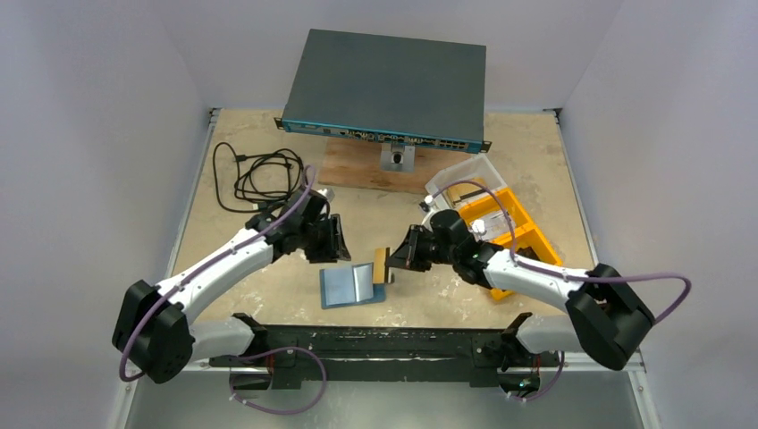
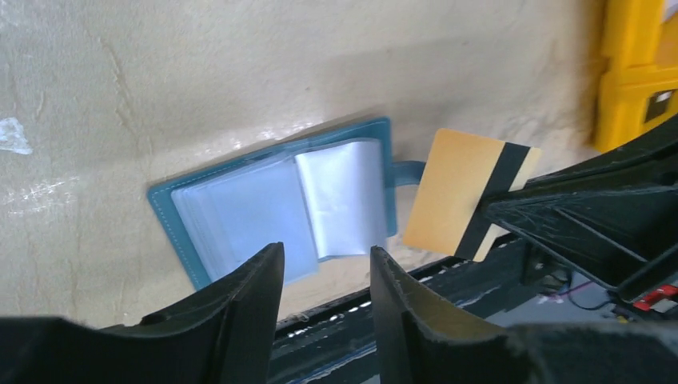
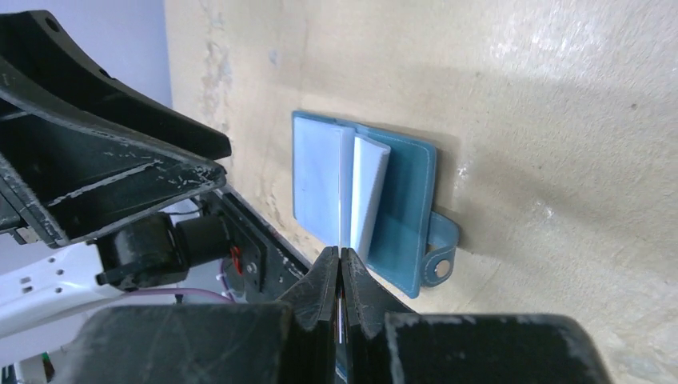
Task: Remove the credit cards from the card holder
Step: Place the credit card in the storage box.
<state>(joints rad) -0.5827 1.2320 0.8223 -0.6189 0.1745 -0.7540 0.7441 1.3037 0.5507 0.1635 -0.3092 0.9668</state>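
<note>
Tan table (image 2: 240, 72), card holder (image 2: 272, 208), right pincer (image 3: 341, 260) hiding card (image 2: 448, 188) edge

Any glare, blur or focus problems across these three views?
Top external: even light, no hard shadows, card holder small but sharp. Left wrist: glare whitens the clear pockets; left tool close to the lens looks soft; card crisp. Right wrist: right tool dark and slightly blurred at the bottom; bright sheen on the table upper right.

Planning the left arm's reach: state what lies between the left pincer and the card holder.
Only bare tabletop separates the left pincer from the open card holder, in the top view. The right pincer's gold card stands aside.
</note>
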